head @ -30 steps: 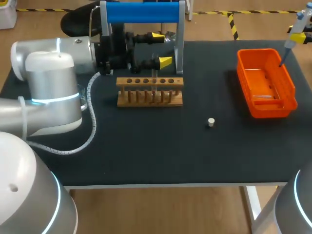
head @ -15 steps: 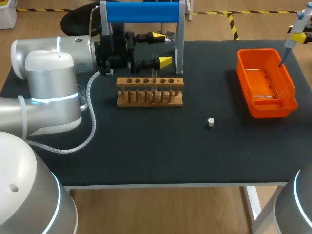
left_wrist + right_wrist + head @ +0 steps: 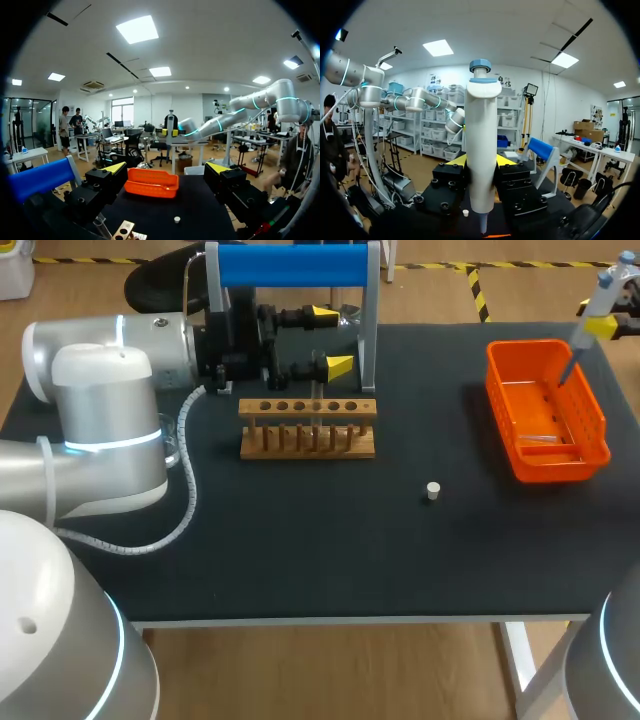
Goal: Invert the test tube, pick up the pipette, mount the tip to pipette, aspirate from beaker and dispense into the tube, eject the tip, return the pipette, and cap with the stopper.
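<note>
My right jaws are shifting the white, blue-capped pipette (image 3: pixel 481 145) inward over the orange plastic basket (image 3: pixel 530 344), clenching its barrel; my left jaws are hanging released near the wooden rack (image 3: pixel 308 408).

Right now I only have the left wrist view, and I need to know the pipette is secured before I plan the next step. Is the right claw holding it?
Observer: Yes. In the right wrist view the right claw is shut on the pipette, whose body stands upright between the two fingers.
Operator: Where is it relative to the table?
Observer: In the head view it hangs tilted above the far end of the orange basket, at the table's right side, with its lower end pointing down into the basket.
</note>
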Available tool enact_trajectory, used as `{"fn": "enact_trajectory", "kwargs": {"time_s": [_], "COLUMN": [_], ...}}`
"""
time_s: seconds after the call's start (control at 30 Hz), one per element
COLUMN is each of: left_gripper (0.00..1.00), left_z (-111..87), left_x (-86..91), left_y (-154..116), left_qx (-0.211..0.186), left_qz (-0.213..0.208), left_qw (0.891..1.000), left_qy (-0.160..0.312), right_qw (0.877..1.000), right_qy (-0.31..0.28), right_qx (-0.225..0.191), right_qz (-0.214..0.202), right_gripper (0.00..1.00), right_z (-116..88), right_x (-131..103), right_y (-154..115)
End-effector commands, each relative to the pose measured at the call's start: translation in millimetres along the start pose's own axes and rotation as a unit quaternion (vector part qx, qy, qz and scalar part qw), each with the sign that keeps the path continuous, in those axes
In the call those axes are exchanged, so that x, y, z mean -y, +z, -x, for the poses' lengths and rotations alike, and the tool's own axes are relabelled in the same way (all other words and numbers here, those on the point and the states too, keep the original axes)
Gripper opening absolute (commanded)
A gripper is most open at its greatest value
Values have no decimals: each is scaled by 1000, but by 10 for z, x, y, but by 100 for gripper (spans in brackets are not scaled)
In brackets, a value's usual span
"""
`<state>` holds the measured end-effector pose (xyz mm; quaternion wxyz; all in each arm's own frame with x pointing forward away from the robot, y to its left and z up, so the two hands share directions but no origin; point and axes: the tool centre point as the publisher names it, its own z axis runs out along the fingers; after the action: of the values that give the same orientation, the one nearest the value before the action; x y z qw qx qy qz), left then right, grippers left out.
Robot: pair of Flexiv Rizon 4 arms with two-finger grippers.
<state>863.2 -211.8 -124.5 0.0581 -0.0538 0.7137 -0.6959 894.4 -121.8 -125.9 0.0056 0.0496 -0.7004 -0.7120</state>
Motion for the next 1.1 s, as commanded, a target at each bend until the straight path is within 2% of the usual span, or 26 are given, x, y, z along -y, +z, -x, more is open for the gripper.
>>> {"fn": "enact_trajectory", "kwargs": {"time_s": [0.03, 0.4, 1.1], "left_gripper": [100, 100, 100], "left_z": [10, 10, 10], "left_x": [4, 4, 4], "left_y": [-5, -5, -5], "left_qx": [-2, -2, -2], "left_qz": [1, 1, 1], "left_qw": [1000, 1000, 1000], "left_qy": [-1, -1, -1], "right_qw": [999, 999, 999], "right_qy": [0, 14, 17], "right_qx": [50, 32, -18], "right_qz": [-7, -15, -27], "right_gripper": [0, 0, 0], "right_z": [-173, -364, -319], "right_x": [-18, 78, 181], "right_y": [263, 842, 1910]}}
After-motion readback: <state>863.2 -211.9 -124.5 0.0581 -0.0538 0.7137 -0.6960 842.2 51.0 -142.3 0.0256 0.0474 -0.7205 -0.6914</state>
